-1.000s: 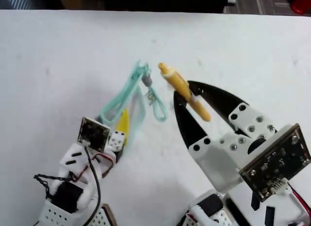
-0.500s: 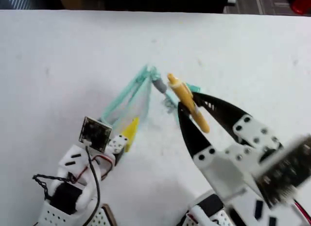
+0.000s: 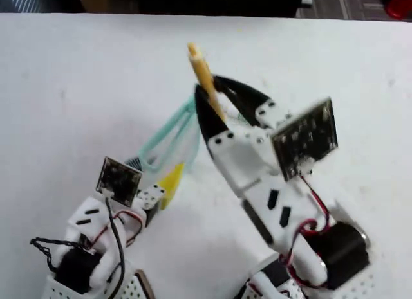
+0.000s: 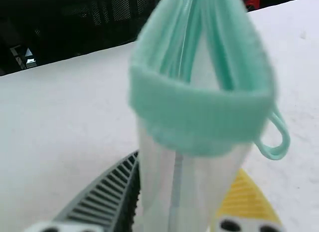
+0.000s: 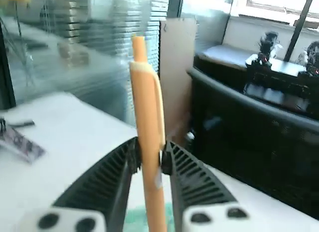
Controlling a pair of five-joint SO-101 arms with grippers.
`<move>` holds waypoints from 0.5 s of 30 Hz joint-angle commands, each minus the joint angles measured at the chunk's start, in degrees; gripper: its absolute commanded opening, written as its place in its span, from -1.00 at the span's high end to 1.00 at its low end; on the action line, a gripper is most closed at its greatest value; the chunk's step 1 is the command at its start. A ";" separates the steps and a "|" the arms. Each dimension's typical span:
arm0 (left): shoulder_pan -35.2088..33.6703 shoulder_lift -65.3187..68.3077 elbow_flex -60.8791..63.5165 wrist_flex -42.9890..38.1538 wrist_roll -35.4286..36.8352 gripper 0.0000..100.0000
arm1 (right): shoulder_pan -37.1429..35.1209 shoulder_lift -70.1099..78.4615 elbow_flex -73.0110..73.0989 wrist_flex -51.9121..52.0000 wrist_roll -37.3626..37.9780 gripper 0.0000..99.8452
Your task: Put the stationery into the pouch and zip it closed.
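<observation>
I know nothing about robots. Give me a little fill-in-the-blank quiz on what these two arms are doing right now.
1. The right pincer is shut on an orange ____.
2. The left pincer grips a green ____.
3. Its mouth is ____, not zipped.
4. The table is ____.
Missing words: pen; pouch; open; white.

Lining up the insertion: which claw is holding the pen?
The right claw: it is shut on the orange pen, which sticks out past its tips. The left claw grips the mint-green pouch instead.
</observation>
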 commanded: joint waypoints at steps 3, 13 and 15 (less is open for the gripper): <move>0.40 -0.22 -3.08 -0.09 -0.26 0.57 | -7.87 5.14 0.00 -9.27 -2.55 0.97; 0.40 -0.22 -2.46 -0.18 -0.26 0.57 | -13.41 14.29 0.09 -9.89 -2.11 0.97; 0.40 -0.22 -2.46 -0.18 -0.18 0.57 | -12.97 13.32 0.09 -8.13 -2.37 0.97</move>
